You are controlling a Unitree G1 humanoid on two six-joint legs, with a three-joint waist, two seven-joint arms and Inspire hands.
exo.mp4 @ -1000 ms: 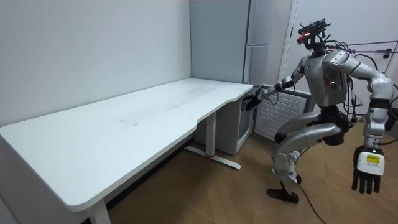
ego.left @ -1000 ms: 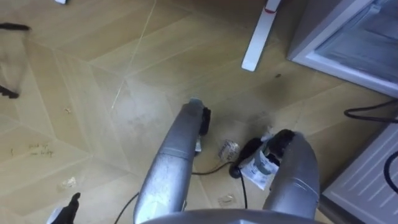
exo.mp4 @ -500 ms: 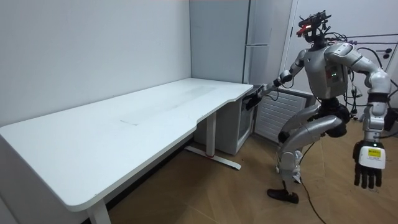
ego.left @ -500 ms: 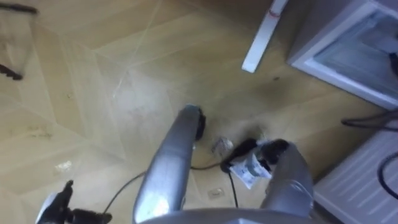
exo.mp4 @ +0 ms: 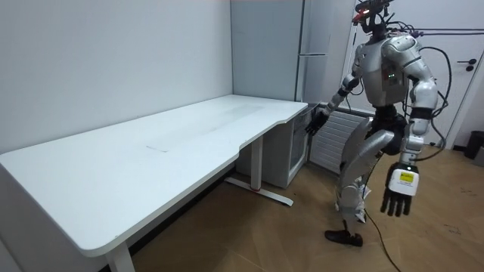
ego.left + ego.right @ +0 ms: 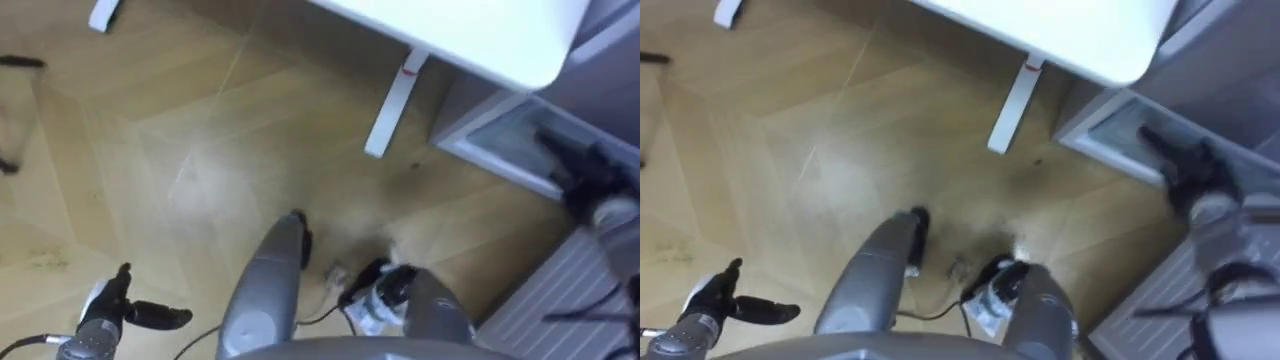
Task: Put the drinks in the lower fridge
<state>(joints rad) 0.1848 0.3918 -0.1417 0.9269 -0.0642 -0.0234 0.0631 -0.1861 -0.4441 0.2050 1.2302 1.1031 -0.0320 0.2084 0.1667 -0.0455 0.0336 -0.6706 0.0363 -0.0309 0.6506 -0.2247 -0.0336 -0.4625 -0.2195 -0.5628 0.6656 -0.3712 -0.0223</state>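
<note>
I stand at the end of the white desk (image 5: 151, 151), beside the low fridge compartment (image 6: 495, 140), whose pale inside faces me on the floor at the upper right. My right hand (image 6: 585, 180) is stretched out toward it with its dark fingers straight and nothing in them; the room view has this right hand (image 5: 318, 119) just off the desk's corner. Down by my side hangs my left hand (image 5: 398, 198), open and holding nothing, and the left eye view catches this left hand (image 6: 105, 318) at the lower left over the floor.
The desk's white leg and foot (image 6: 390, 105) stand on the wooden floor close to the fridge. A white ribbed panel (image 6: 560, 300) lies at the lower right. A tall grey fridge (image 5: 265, 45) rises behind the desk. Open floor lies to my left.
I have straightened up from a crouch. My left arm has swung down to my side. The eye view has shifted, so the desk edge and my right hand at the fridge now show.
</note>
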